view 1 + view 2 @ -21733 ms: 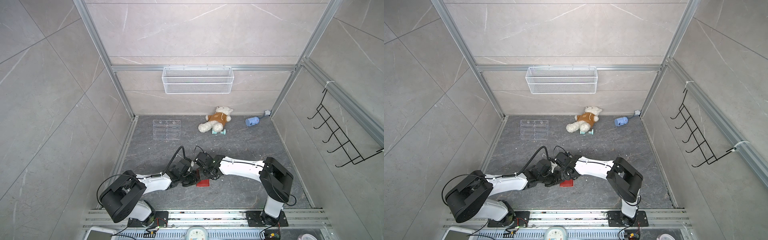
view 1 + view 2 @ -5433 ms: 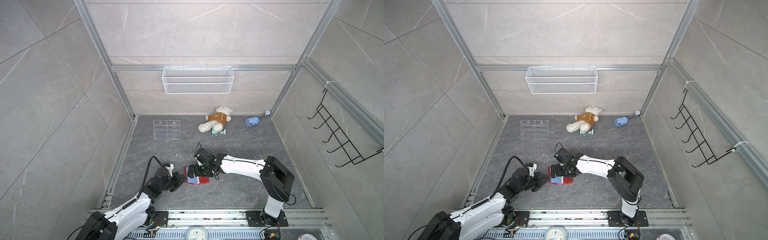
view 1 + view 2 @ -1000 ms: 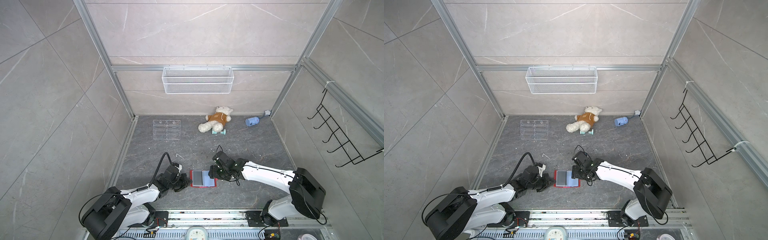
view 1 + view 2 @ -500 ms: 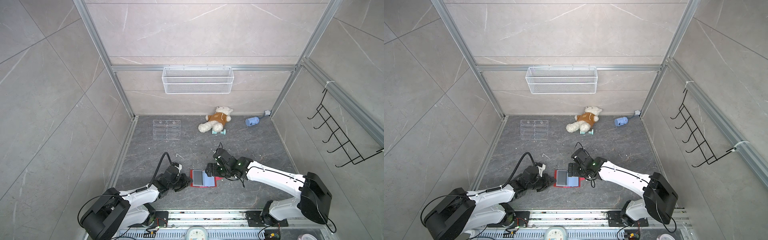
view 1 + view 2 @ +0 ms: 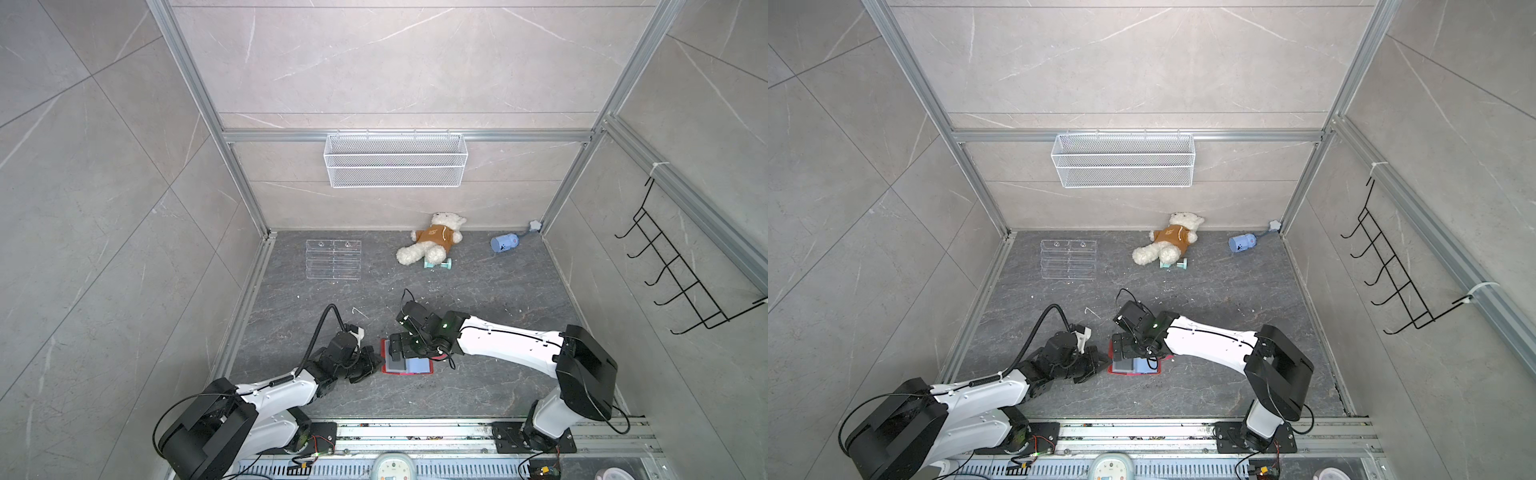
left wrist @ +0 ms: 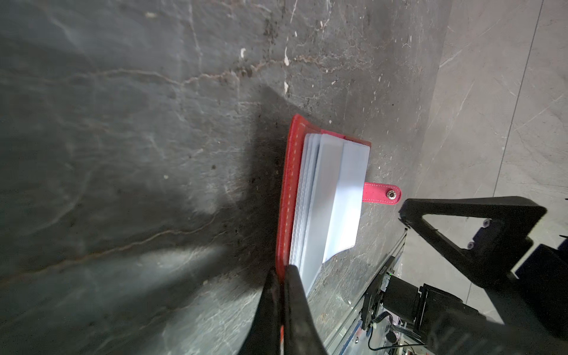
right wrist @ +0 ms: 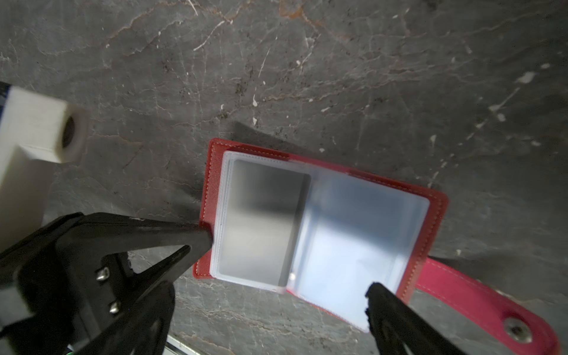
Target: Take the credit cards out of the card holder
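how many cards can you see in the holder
1: a dark grey card in the open holder, on the side away from the snap tab. The facing sleeve looks empty; more may hide in the sleeves stacked underneath.

In both top views the card holder (image 5: 417, 366) lies open on the floor (image 5: 478, 386), lower centre of frame. The left gripper (image 5: 375, 362) touches its left edge; the right gripper (image 5: 398, 352) stands over it. Further back, the rack (image 5: 333, 259) lies left and the bear (image 5: 432, 245) centre, at the wall.
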{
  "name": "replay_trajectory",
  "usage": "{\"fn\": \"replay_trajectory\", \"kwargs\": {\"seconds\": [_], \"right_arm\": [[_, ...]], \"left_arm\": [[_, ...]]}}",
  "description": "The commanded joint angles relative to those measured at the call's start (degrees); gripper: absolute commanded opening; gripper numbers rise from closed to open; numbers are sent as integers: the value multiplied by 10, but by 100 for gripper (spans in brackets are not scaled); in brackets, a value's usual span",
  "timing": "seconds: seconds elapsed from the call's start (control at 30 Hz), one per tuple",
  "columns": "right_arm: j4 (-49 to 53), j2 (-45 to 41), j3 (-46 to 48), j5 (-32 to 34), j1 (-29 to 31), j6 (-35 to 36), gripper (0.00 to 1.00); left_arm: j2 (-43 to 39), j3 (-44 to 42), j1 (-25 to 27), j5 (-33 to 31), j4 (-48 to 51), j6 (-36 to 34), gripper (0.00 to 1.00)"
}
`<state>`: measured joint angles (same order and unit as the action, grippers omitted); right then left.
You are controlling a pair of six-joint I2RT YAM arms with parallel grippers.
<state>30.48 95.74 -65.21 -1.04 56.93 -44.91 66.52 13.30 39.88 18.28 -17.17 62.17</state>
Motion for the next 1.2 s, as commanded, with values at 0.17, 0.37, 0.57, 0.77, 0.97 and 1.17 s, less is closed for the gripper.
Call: {"fn": "replay_trajectory", "kwargs": {"seconds": [0.17, 0.37, 0.57, 0.77, 0.97, 1.17], "right_arm": [[43, 50, -45, 20, 17, 11, 99], [49, 73, -53, 27, 19, 10, 99], [48, 85, -54, 29, 19, 7, 99], [40, 93, -52, 25, 19, 4, 99], [39, 102, -53, 26, 20, 2, 99], [42, 110, -50, 33, 19, -2, 97]], "left_arm": [[-13, 11, 4, -1, -10, 0, 0], [-18, 9, 5, -2, -10, -1, 0], [-21, 9, 6, -4, -9, 0, 0], [-22, 9, 7, -4, -10, -1, 0], [-26, 4, 7, -5, -9, -1, 0], [-32, 0, 7, -7, -7, 1, 0]]}}
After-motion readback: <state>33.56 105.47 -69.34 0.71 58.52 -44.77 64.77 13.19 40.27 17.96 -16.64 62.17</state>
